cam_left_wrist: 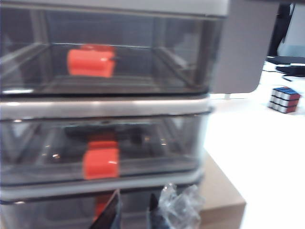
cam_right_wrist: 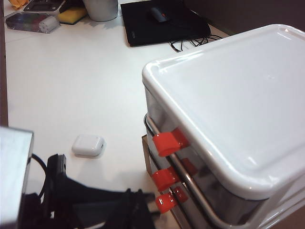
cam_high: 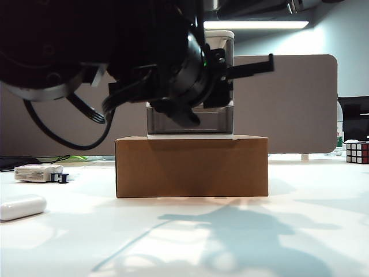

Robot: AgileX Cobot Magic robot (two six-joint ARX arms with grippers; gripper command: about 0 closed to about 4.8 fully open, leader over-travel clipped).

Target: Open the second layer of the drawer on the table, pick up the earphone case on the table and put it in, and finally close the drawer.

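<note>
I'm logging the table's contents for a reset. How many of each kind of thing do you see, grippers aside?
Drawer unit: 1
Cardboard box: 1
Earphone case: 1
Off-white device: 1
Rubik's cube: 1
Total: 5, plus other things on the table

The exterior view was taken from low, near tabletop [cam_high: 190,242] level, facing the drawer [cam_high: 219,118] front on its cardboard box [cam_high: 192,166], with an arm close before the lens. The left wrist view was set very near the drawer [cam_left_wrist: 105,95] front, looking level at the second layer [cam_left_wrist: 100,148]. The right wrist view was aimed down from above and beside the drawer [cam_right_wrist: 228,105]. The drawer was shared by all three views.
</note>
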